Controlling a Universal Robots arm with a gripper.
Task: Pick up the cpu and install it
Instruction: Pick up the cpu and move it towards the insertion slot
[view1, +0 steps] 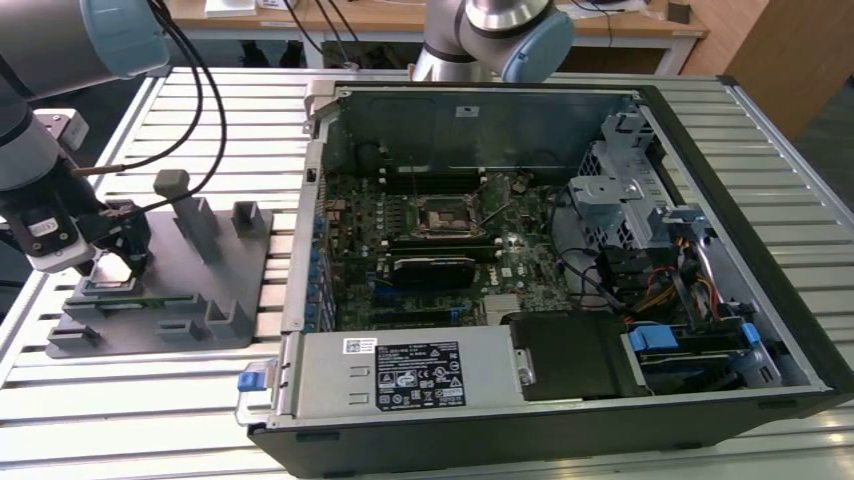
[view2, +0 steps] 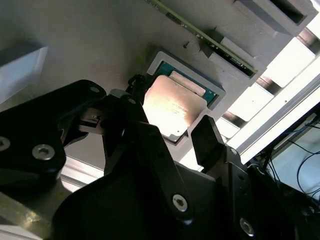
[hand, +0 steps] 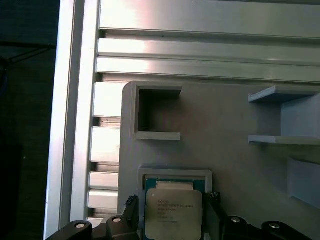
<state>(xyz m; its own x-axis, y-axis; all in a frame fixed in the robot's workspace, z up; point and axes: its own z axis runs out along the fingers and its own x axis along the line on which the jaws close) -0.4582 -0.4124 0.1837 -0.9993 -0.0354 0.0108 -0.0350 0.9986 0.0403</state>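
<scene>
Insp. note. Cpu (hand: 174, 212) lies flat, metal top up, in a shallow square recess (hand: 175, 176) of the grey holder tray (hand: 225, 125). Green substrate edge shows along one side, so it reads as seated, not raised (judgement only). Recess walls fit it closely, presumably to fix position & orientation for a repeatable grab.

Claw (view1: 114, 262) is down on the tray at the exterior view's left, on the slatted worktop (view1: 134, 400). In both wrist views its black fingers (view2: 207, 137) stand beside two opposite edges of the cpu, w/ a gap still visible. Claw assessed as still closing on the cpu. Edge grip keeps contact off the top face & underside, prob. the reason.

Open PC case (view1: 747, 200) sits well apart, toward the exterior view's right. The socket (view1: 441, 215) on the board inside looks dark; detail too small to tell. Install not yet done; work stands at the pick stage.
</scene>
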